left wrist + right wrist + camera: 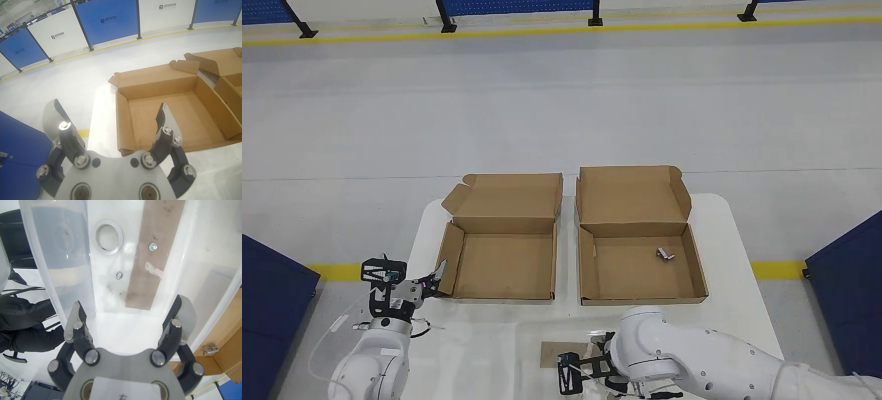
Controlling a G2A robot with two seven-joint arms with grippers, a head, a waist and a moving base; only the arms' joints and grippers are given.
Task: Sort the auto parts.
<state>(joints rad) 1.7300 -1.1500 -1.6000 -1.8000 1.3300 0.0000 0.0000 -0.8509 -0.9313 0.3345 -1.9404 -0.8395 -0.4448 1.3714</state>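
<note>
One white tabletop (722, 215) carries the whole job, with two open cardboard boxes side by side at its middle, lids folded back so that parts can be dropped in from above. The left box (504, 265) has a bare floor. The right box (627, 270) holds one small metal bracket (666, 253) near its far right corner, so sorting looks barely begun.

Nearer the robot, a clear tray (208, 279) serves as the supply, with a brown strip (160, 228) lying along its floor.

The left hand (109, 106) hangs just outside the near left corner of the left box, fingers spread wide and holding nothing, apparently parked out of the way. The right hand (128, 306) points down into the tray, likewise wide open and empty, probably lined up for a pick.

Loose in the tray lie a metal ring (108, 251), a bolt on the strip (152, 246), a second bolt (119, 275) on the white floor beside the strip, and a pale plastic clip (155, 270) at the strip's edge. All are apart from one another, which should leave room for the fingers.
</note>
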